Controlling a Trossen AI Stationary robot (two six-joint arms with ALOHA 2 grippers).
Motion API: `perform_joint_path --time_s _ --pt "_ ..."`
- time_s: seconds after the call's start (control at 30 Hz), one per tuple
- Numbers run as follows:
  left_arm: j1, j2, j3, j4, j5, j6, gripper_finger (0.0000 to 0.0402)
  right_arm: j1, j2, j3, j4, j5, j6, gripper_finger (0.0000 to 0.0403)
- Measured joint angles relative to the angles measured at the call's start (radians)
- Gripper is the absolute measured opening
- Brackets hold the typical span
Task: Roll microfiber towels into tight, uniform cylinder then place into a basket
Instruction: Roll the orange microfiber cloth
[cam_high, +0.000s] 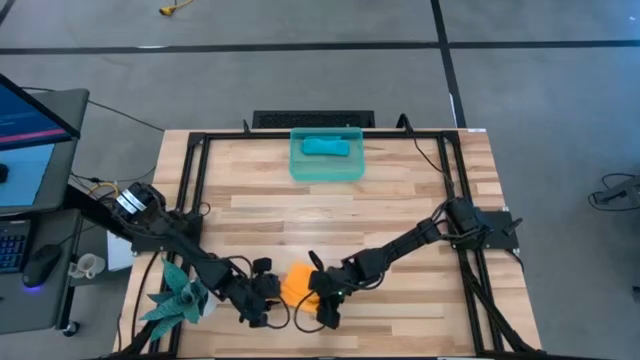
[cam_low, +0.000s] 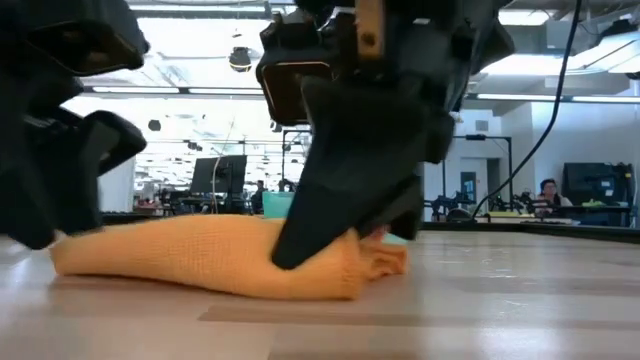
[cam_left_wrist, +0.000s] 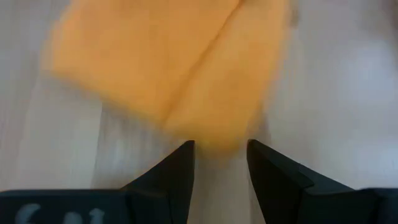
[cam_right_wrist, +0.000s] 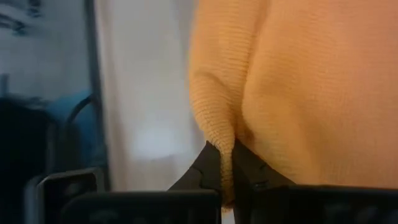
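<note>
high view shows you the wooden tabletop (cam_high: 400, 210) with the basket (cam_high: 327, 167) at its far edge, a teal-blue towel (cam_high: 327, 147) rolled inside it. near the front edge, the orange towel (cam_high: 296, 284) lies folded between both arms. your right tool (cam_right_wrist: 227, 177) is pinched together on a fold of the orange towel. your left tool (cam_left_wrist: 221, 171) stands apart, just beside the towel's other end.

Bright overhead lights, glare on wood, blurry wrist views
</note>
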Motion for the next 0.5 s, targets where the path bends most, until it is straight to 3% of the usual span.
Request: perform_joint_path --time_s 0.2,0.5 --pt "-0.036 0.0 -0.001 -0.059 -0.023 -0.017 0.0142 0.013 0.002 -0.001 0.02 -0.07 0.043 0.0022" --pt "-0.175 -0.001 0.067 -0.041 -0.301 0.126 0.0142 0.017 0.002 0.0 0.021 -0.061 0.047 0.0022"
